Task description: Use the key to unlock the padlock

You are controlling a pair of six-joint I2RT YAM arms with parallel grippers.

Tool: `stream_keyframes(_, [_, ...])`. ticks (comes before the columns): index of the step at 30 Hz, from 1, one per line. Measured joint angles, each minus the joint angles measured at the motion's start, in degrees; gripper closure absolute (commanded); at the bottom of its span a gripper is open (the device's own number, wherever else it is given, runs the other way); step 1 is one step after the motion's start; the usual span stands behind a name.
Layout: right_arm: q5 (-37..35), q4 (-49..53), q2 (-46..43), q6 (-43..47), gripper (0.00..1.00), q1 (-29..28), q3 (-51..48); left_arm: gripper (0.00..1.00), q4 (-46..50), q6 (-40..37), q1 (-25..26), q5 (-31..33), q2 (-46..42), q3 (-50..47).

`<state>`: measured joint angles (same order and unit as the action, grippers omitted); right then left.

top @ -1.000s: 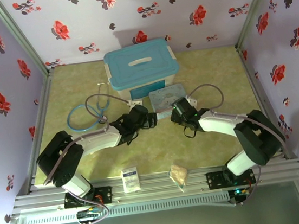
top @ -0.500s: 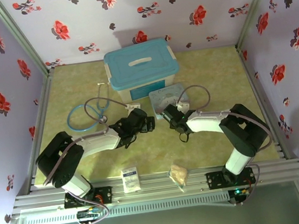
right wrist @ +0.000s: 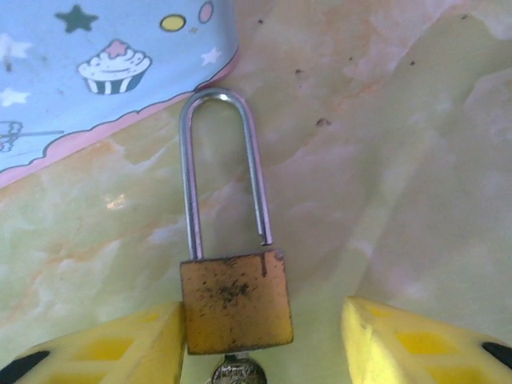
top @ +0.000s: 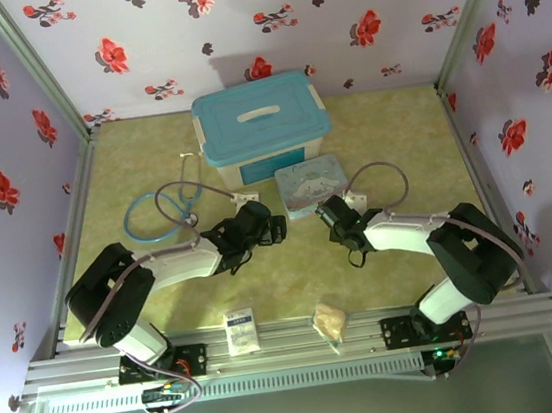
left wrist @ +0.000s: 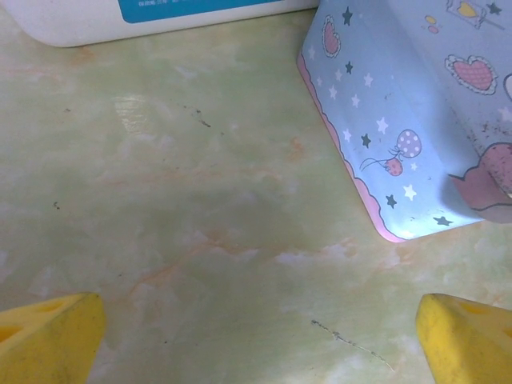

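In the right wrist view the small brass padlock (right wrist: 234,300) lies flat on the table. Its silver shackle (right wrist: 224,168) is raised, with the free end out of the body. The key (right wrist: 238,372) sticks into the padlock's underside, only its round head showing. My right gripper (right wrist: 262,324) is open around the padlock: the left finger (right wrist: 120,348) touches its side, the right finger (right wrist: 416,344) stands apart. From above, the right gripper (top: 329,210) sits just below the cartoon tin. My left gripper (left wrist: 260,344) is open over bare table, nothing between its fingers.
The cartoon tin (top: 309,184) lies just beyond both grippers, its corner (left wrist: 416,120) close to the left one. A blue-lidded box (top: 260,118) stands behind it. A stethoscope (top: 160,206) lies at the left. A white packet (top: 241,330) and a tan packet (top: 329,321) sit at the near edge.
The right gripper swung left over the tin half a second ago and has since drawn back to the right, uncovering the tin. The left arm has hardly moved.
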<state>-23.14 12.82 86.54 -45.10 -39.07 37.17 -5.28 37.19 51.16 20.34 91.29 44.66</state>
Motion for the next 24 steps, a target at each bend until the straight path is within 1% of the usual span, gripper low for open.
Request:
stream_keyframes(4, [0.0, -2.49, 0.55, 1.53, 0.49, 0.48, 0.0, 0.0, -0.02, 0.02, 0.22, 0.0, -1.46, -0.39])
stream_keyframes(6, [0.0, -3.61, 1.81, 2.71, 0.56, 0.92, 0.22, 0.0, 0.0, 0.02, 0.33, 0.0, -2.16, -0.7])
stream_keyframes(12, [0.26, -4.85, 2.1, 4.81, 0.71, 1.95, 0.63, 0.0, 0.04, 0.04, 0.33, 0.0, -2.95, -1.68])
stream_keyframes(16, [0.9, -2.32, -0.39, 5.42, 0.73, 2.08, -0.2, 0.0, 0.22, 0.2, 0.33, -0.02, -3.28, -2.12])
stream_keyframes(19, [1.68, 0.7, -3.85, 6.16, 0.69, 2.23, -1.51, 0.0, 0.63, 0.2, 0.33, -0.02, -4.2, -2.54])
stream_keyframes(21, [3.96, 1.64, -5.92, 6.25, 0.7, 2.8, -2.86, 0.0, 0.98, 0.17, 0.33, -0.02, -5.33, -2.78])
stream_keyframes(24, [5.44, 4.22, -5.81, 6.16, 0.71, 3.19, -2.95, 0.0, 1.6, 0.17, 0.31, -0.02, -7.85, -3.21])
